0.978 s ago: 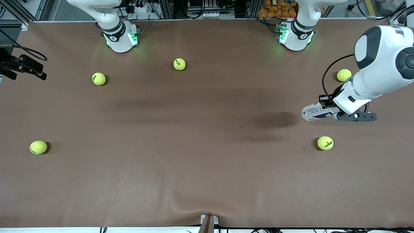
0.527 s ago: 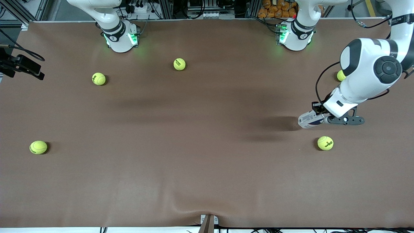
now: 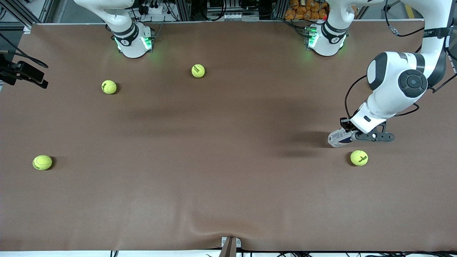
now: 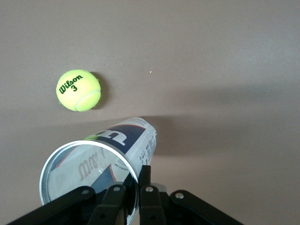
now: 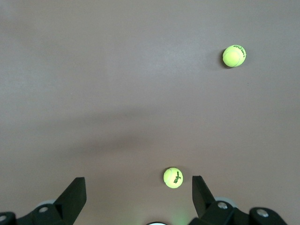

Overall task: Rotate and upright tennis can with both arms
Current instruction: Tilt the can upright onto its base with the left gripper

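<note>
Brown covering spreads over the whole desk [image 3: 228, 171], and the tennis can [image 3: 337, 138] is at the left arm's end of it, held with its bottom touching the surface and its shadow on the desk beside it. The left pincer [image 3: 351, 135] is clamped shut on the can's open metallic rim; the left wrist view shows the can [image 4: 101, 161] tilted, its open mouth toward the camera and its closed end pointing down at the desk, one finger [image 4: 144, 185] pressed against the outside of the rim.

Taking the can as the landmark: one tennis ball [image 3: 358, 157] lies on the desk just beside it, nearer to the front camera, and shows again in the left wrist view [image 4: 78, 90] with its printed brand and number. Three more balls lie well apart from the can toward the right arm's end: one [image 3: 198, 70] close to the bases, one [image 3: 109, 86] farther along, and one [image 3: 42, 162] at the desk's end, nearer to the front camera than the can.

The right pincer [image 5: 138, 197] hangs high over the right arm's end of the desk, well apart from the can, waiting with its fingers spread wide and nothing between them; two balls lie on the desk below it.
</note>
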{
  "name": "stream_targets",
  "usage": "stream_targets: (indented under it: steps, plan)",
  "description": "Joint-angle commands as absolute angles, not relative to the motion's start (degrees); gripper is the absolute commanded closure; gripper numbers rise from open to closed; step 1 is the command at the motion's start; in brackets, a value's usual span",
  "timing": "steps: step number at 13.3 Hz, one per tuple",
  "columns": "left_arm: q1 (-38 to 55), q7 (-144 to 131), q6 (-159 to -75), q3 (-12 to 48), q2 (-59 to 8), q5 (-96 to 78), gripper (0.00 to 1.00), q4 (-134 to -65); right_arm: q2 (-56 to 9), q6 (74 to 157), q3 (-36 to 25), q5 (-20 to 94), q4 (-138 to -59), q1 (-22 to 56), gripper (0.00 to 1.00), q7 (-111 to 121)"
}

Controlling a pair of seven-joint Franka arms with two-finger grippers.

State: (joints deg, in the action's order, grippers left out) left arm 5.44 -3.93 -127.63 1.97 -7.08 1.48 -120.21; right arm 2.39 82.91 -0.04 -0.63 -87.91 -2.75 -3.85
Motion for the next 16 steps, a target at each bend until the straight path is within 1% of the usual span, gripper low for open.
stream_targets:
  steps: [1, 2, 3, 8, 11, 16]
  plan:
    - [5.3, -4.0, -128.5, 2.2, -6.9, 2.9, 0.89, -120.8, 2.9, 82.9, 0.7, -0.9, -88.4, -3.2, 0.00, -4.6]
    - [5.3, -4.0, -128.1, 2.3, -6.9, 2.9, 0.52, -120.8, 2.9, 83.0, 0.7, -0.9, -88.4, -3.2, 0.00, -4.5]
    - [5.3, -4.2, -128.0, 2.4, -7.0, 2.9, 0.01, -120.7, 2.9, 83.0, 0.7, -0.9, -88.4, -3.2, 0.00, -4.5]
    - [5.5, -3.8, -121.9, 2.6, -6.5, 2.8, 0.00, -115.3, 2.9, 83.1, 0.7, -0.9, -88.4, -3.2, 0.00, -4.5]
    - [5.6, -3.5, -112.4, 2.7, -6.5, 2.8, 0.00, -106.9, 2.8, 83.2, 0.7, -0.9, -88.5, -3.2, 0.00, -4.6]
    - [5.1, -3.4, -101.9, 2.5, -5.7, 2.2, 0.00, -92.3, 2.8, 83.1, 0.7, -0.9, -88.5, -3.1, 0.00, -4.6]
